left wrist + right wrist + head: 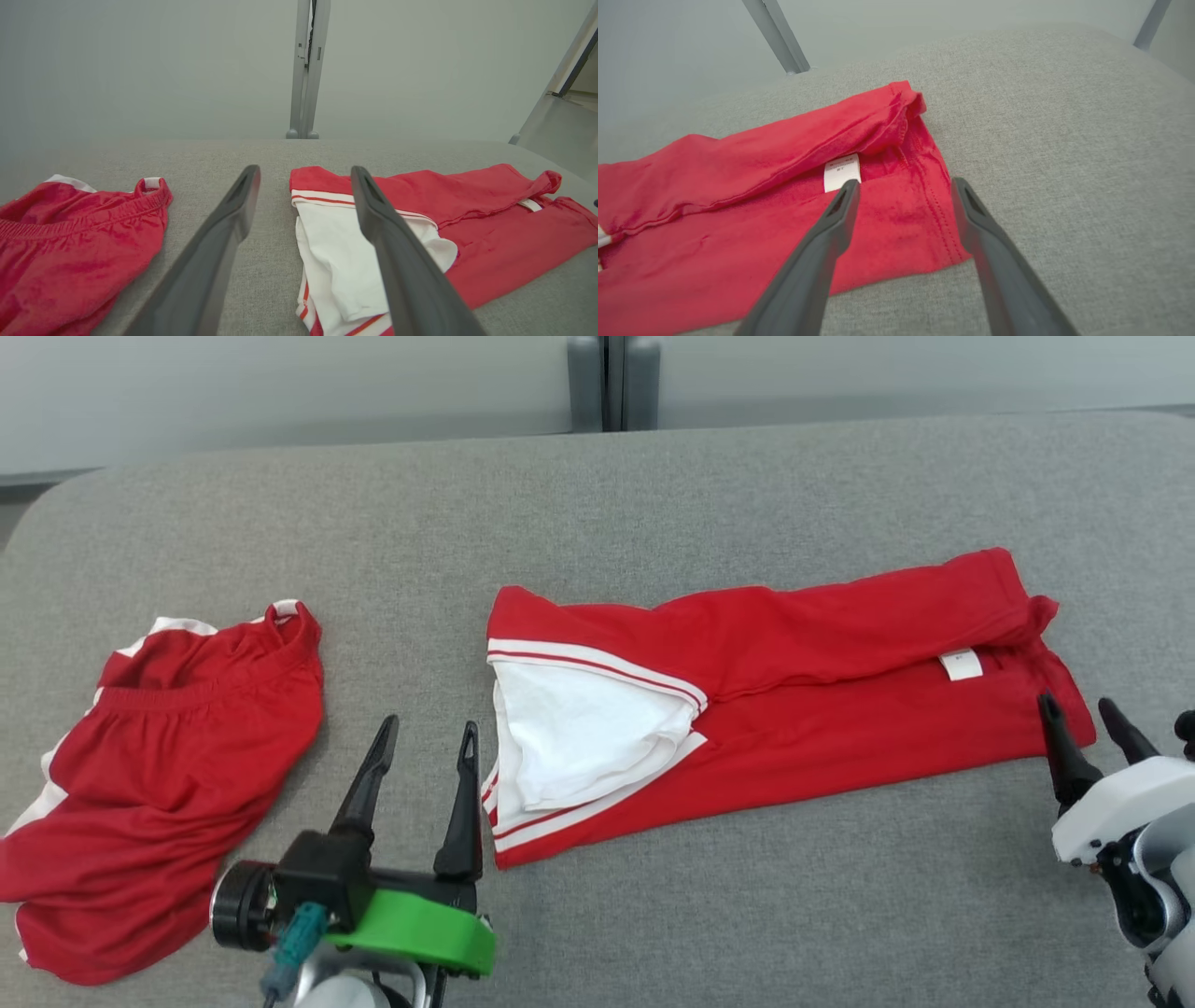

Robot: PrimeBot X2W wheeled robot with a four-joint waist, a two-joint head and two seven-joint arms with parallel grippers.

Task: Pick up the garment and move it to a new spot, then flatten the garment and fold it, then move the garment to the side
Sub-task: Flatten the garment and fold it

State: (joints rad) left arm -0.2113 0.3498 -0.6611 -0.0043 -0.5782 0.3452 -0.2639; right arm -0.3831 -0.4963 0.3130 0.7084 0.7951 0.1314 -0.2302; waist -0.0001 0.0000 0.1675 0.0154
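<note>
Lower left: left pincer, jaws spread and empty, just beside the white-trimmed end of the folded red garment. Lower right: right pincer, likewise spread and empty, at the hemmed end. The garment lies centre-right on the grey desk; crumpled red shorts lie at left.

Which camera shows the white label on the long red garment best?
The right wrist view: the label sits large and close, near mid-frame. The head view shows it small but whole; the left wrist view shows it as a far-off sliver.
</note>
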